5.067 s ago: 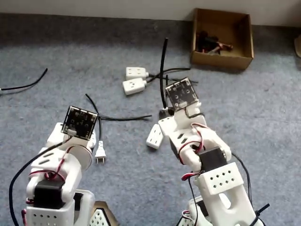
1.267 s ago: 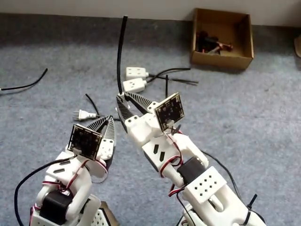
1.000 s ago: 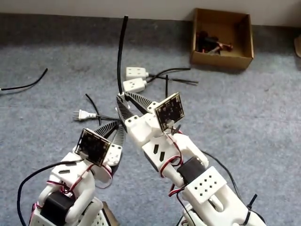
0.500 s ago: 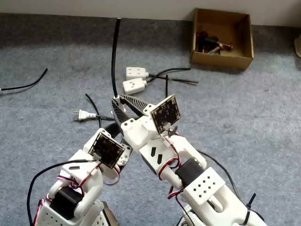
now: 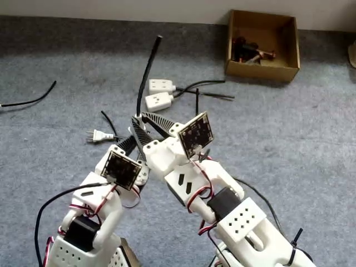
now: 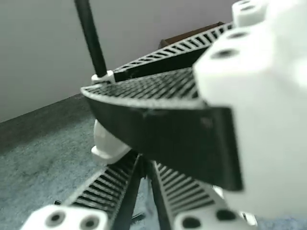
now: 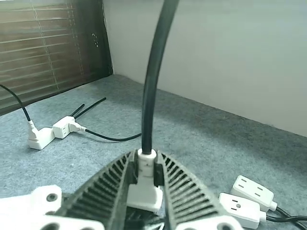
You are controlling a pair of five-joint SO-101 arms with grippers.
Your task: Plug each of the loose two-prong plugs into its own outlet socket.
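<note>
Carpet [image 5: 311, 139] rough pile; sockets [image 7: 253, 189] smooth white plastic; box [image 5: 261, 71] matt cardboard.

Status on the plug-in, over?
Right gripper shut on white plug, cord up. Left gripper close under it. Second plug loose on carpet. Two sockets beyond, unplugged.

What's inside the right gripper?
The right gripper pinches a white plug, its black cord standing up. The prongs cannot be seen: the plug's body and the fingers cover them.
</note>
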